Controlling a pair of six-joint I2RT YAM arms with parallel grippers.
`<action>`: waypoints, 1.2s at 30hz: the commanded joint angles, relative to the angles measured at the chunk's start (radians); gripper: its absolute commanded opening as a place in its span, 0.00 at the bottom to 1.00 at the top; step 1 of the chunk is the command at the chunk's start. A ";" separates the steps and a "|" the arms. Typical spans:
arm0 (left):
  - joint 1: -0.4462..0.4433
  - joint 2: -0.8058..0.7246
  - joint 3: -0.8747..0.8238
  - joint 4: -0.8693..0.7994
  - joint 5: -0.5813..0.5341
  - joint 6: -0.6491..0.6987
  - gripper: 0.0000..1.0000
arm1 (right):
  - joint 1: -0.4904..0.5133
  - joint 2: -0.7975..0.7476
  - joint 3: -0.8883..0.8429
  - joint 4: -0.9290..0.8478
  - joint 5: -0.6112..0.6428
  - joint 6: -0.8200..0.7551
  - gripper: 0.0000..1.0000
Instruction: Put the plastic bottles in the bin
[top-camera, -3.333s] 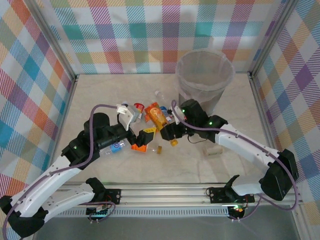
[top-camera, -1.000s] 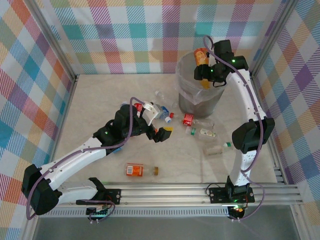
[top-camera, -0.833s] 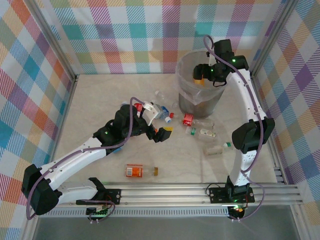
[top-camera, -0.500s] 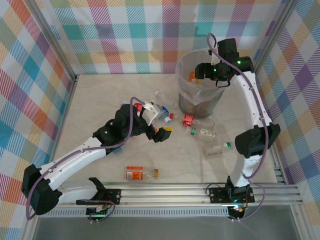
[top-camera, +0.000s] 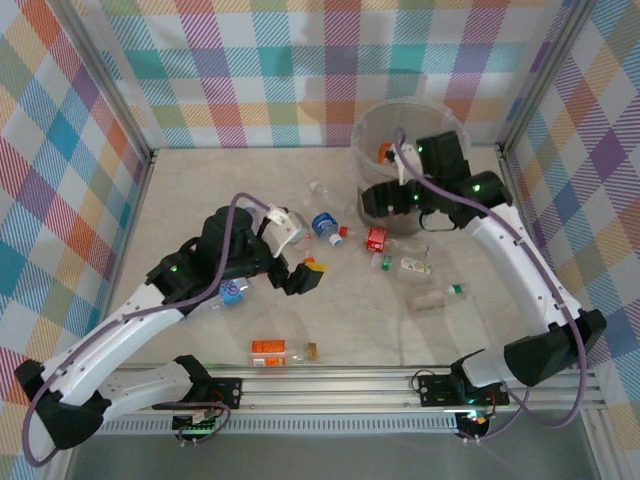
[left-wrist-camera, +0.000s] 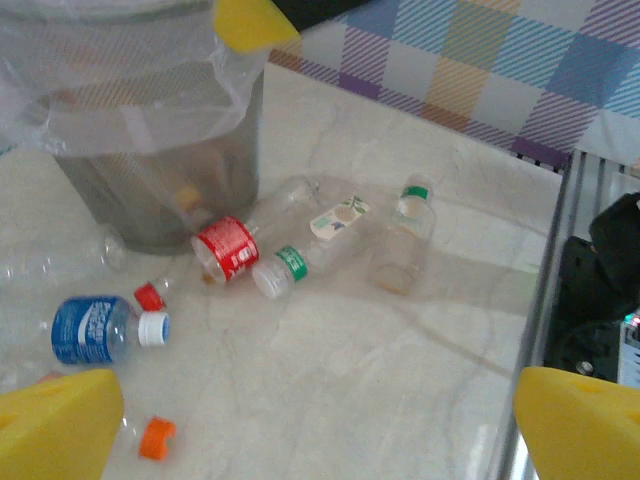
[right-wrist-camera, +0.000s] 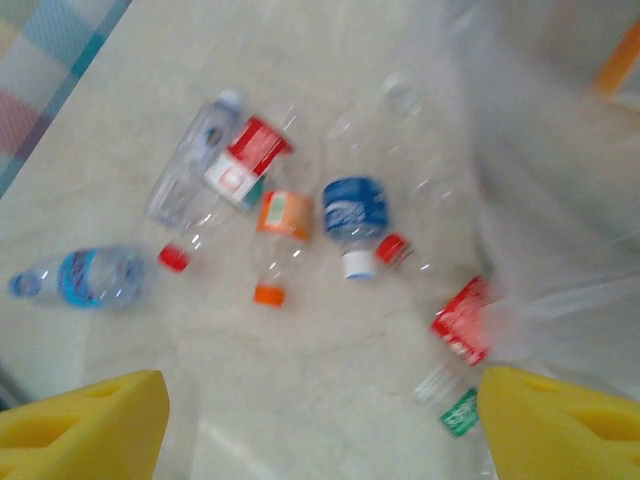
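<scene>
R arm has swung down off the bin (top-camera: 372, 128) to its near-left side, and the orange bottle (top-camera: 386, 153) it carried now lies inside against the clear liner (left-wrist-camera: 150, 90). L arm has pulled back a bit nearer. Right gripper (right-wrist-camera: 320, 425): pads wide, nothing btwn. Left gripper (left-wrist-camera: 315, 425): fully wide, empty too. Other plastic bottles lie on the table (top-camera: 200, 200) left of and nearer than the bin: blue-label bottle (top-camera: 323, 223), red-label bottle (top-camera: 377, 238), more nearer still. They look empty, so prob. light, thin-walled, slick, apt to roll or crush. Best pinched across the label mid-body, not the neck. An orange-capped bottle (left-wrist-camera: 157, 437) lies by them.
</scene>
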 joint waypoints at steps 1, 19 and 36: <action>-0.007 -0.112 -0.022 -0.164 -0.006 -0.052 1.00 | 0.047 -0.062 -0.126 0.075 -0.108 -0.030 0.81; -0.034 -0.096 -0.023 -0.510 0.075 -0.317 1.00 | 0.265 -0.085 -0.462 0.278 -0.139 0.068 0.85; -0.063 -0.161 -0.113 -0.449 -0.062 -0.436 1.00 | 0.289 -0.143 -0.601 0.328 -0.167 0.120 0.86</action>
